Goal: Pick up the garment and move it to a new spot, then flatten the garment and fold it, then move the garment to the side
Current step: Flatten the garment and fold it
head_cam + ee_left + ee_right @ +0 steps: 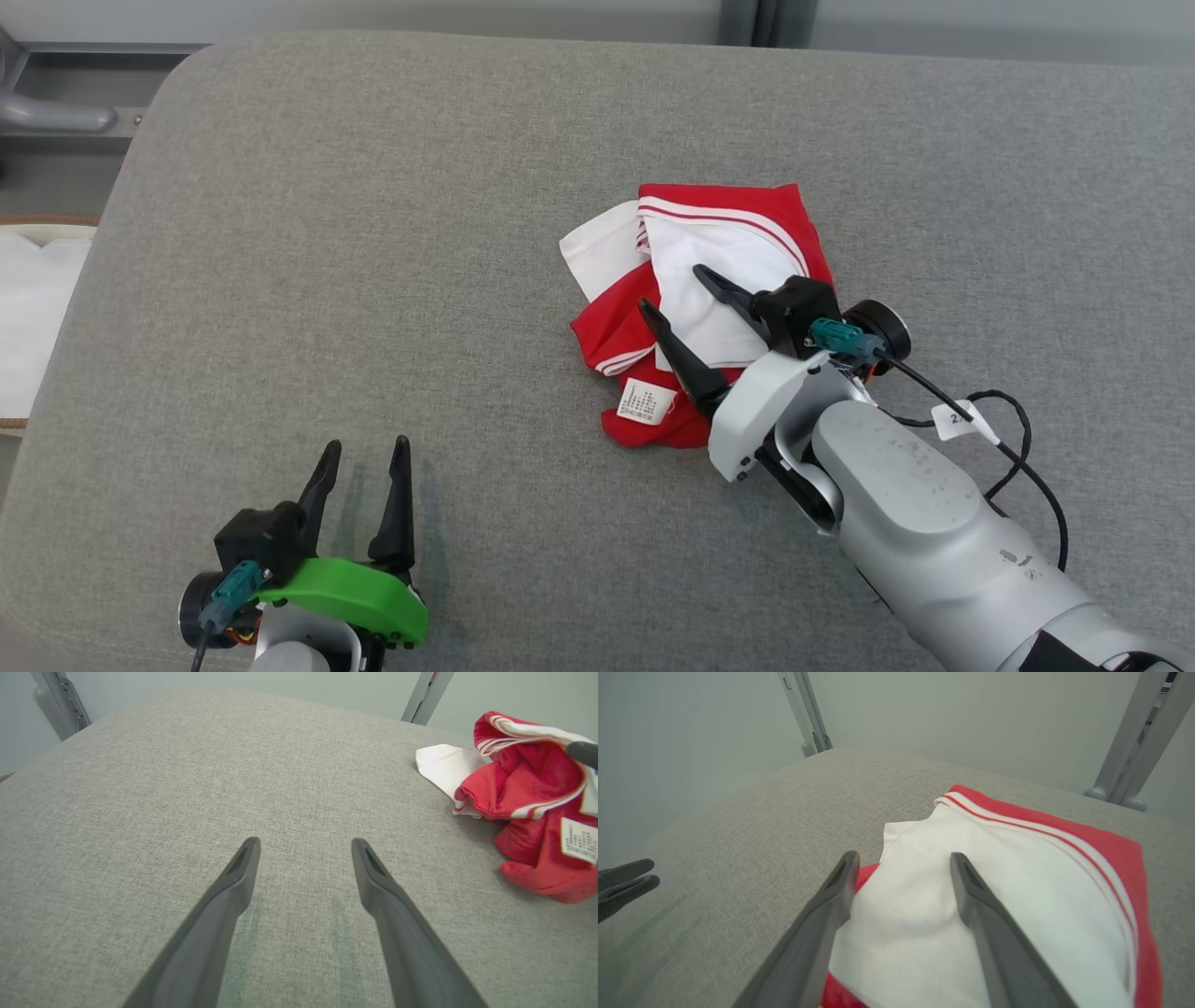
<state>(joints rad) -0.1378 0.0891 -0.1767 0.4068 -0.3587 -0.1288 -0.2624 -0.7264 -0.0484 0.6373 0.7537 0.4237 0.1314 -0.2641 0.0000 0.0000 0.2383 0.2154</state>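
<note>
Crumpled red-white garment (728, 233) centre-right; right hand (670, 287) released, spread over its white fold, likely lined up to pinch. Lower left, left hand (366, 444) released, parked clear of cloth.

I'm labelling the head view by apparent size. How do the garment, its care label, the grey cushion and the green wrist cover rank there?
Largest to smallest:
1. grey cushion
2. garment
3. green wrist cover, though it sits nearer the camera, which makes it look bigger
4. care label
</note>
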